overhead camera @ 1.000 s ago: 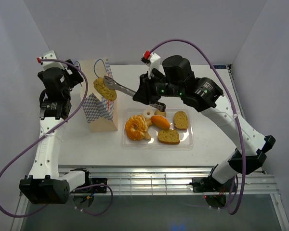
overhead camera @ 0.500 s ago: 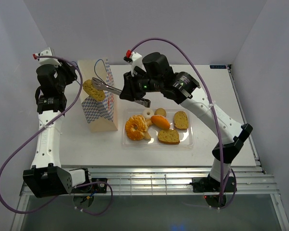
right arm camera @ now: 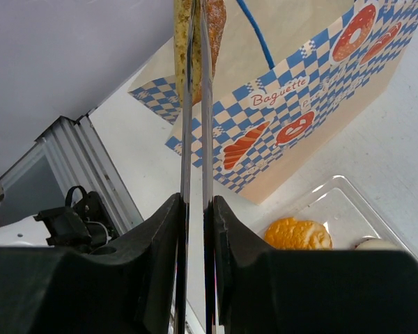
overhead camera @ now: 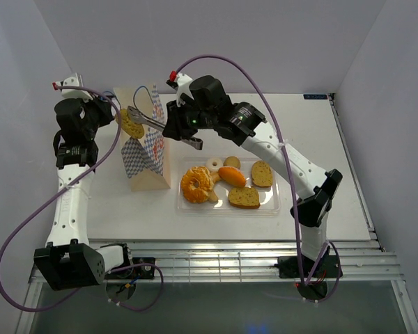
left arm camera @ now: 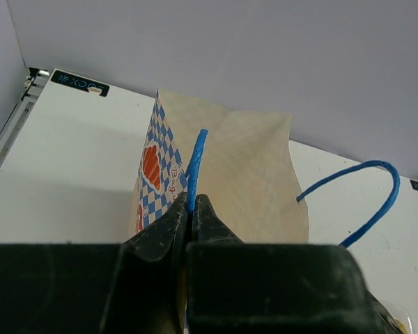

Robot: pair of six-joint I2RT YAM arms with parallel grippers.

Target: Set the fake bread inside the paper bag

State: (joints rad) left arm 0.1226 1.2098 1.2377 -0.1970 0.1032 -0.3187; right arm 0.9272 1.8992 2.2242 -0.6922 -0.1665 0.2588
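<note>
From above you see the white tabletop [overhead camera: 313,132], with the paper bag [overhead camera: 141,158] standing upright on its left part. The clear tray [overhead camera: 273,206] lies just right of the bag. It holds the twisted ring [overhead camera: 197,184], the orange roll [overhead camera: 232,175], two tray toast slices [overhead camera: 244,197] and small buns [overhead camera: 231,161]. Your right end effector [overhead camera: 133,115] is clamped on metal tongs that hold the toast slice [overhead camera: 132,125] at the bag's open top; you cannot tell whether it has passed the rim. Only the right wrist view shows that slice edge-on between the tongs' long arms [right arm camera: 184,104], with the chequered bag side behind. Only the left wrist view shows your left end effector [left arm camera: 190,207] pinched closed on the bag's blue cord handle [left arm camera: 196,160].
</note>
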